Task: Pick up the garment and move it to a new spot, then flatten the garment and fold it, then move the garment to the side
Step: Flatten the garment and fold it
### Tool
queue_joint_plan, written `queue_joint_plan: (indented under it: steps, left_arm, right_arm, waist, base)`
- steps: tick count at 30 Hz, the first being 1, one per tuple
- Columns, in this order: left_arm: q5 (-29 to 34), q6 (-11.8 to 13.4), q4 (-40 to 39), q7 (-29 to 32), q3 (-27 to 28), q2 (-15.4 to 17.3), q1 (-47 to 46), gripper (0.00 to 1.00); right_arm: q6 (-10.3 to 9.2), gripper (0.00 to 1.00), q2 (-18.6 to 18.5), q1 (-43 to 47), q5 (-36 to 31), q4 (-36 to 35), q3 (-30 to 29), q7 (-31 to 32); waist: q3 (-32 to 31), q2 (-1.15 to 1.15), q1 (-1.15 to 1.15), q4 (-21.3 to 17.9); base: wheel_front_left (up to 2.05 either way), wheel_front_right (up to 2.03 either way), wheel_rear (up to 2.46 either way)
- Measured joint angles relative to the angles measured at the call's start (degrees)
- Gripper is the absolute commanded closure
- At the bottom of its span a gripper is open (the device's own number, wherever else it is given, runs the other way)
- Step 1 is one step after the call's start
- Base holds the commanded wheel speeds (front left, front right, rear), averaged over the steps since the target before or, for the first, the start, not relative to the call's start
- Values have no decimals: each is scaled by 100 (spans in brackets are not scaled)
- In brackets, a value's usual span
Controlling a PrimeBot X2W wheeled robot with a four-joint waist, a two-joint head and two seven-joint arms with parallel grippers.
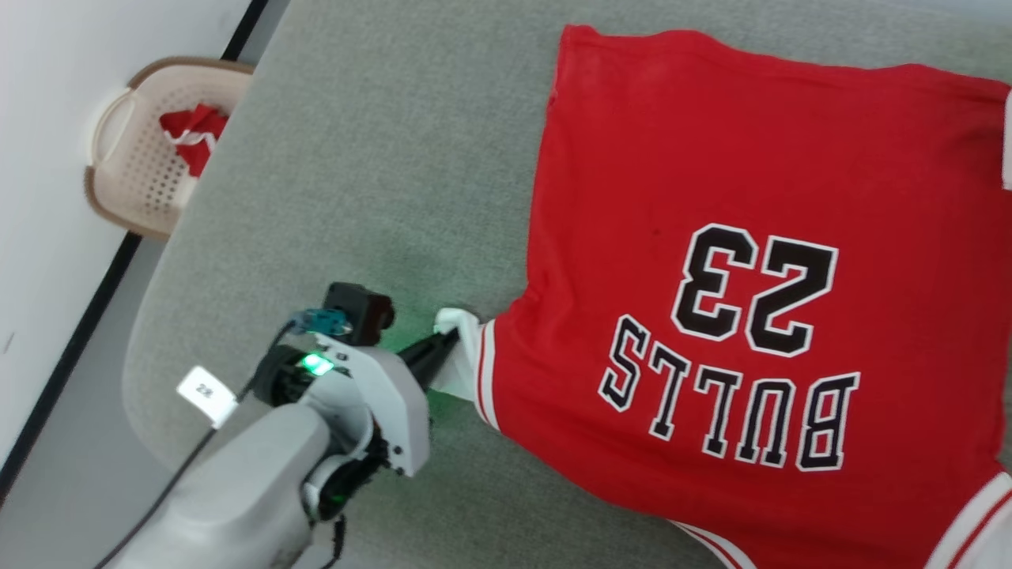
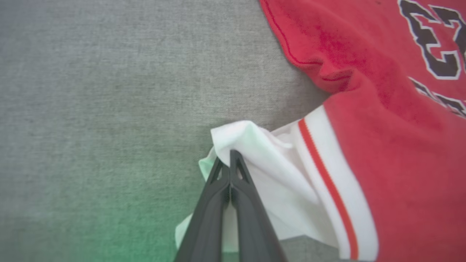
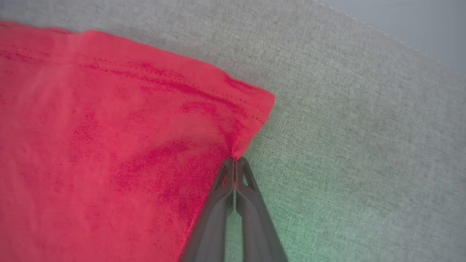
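At the far left a tan perforated laundry basket (image 1: 190,65) sits on the floor beside the grey fabric-covered bench (image 1: 356,158), with a bundle of red cloth (image 1: 194,134) in it. It is well apart from the work and in nobody's way. Next comes the left pincer (image 2: 230,157), its two dark fingers pressed together on a bunched fold of the white sleeve (image 2: 269,163) at the near-left of the garment (image 1: 711,197). The red jersey lies spread on the right half of the bench, number and "BULLS" lettering face up and reading upside down from the robot's side. It lies mostly flat, with a ripple along its left edge just beyond the sleeve. At its far-right end the right pincer (image 3: 235,163) is closed as well, and the red cloth puckers into its tips just beside the hem corner (image 3: 255,102) — it looks like a pinch on the edge, though a thin one. The jersey should handle as light, limp knit with no stiffness: it will sag and drape between two holds, and a shallow bite at an edge may slip. Seams, cuffs and hem corners are the firmer places to take. The open grey surface to the left offers room, and nothing stands on it to snag the cloth.
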Motion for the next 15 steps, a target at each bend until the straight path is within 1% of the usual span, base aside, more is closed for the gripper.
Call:
queue_joint_plan:
  steps: [4, 7, 10, 15]
  left_arm:
    - [-31, 8, 119, -3, 53, 182, 9, 100]
    - [-63, 60, 137, 41, 80, 332, 49, 100]
    - [-96, 108, 105, 92, 105, 483, 144, 100]
    - [-163, 210, -35, 182, 131, 754, 327, 100]
  right_arm:
    - [0, 100, 36, 112, 365, -155, 398, 30]
    - [0, 100, 37, 258, 776, -485, 820, 100]
    - [0, 100, -159, 509, 1292, -976, 1301, 200]
    - [0, 100, -676, 1159, 2163, -1963, 1882, 313]
  waist:
    - [-137, 0, 0, -159]
    - [-255, 0, 0, -312]
    - [-395, 0, 0, -471]
    - [-643, 0, 0, -755]
  base:
    - [0, 0, 0]
    - [0, 0, 0]
    - [0, 0, 0]
    - [0, 0, 0]
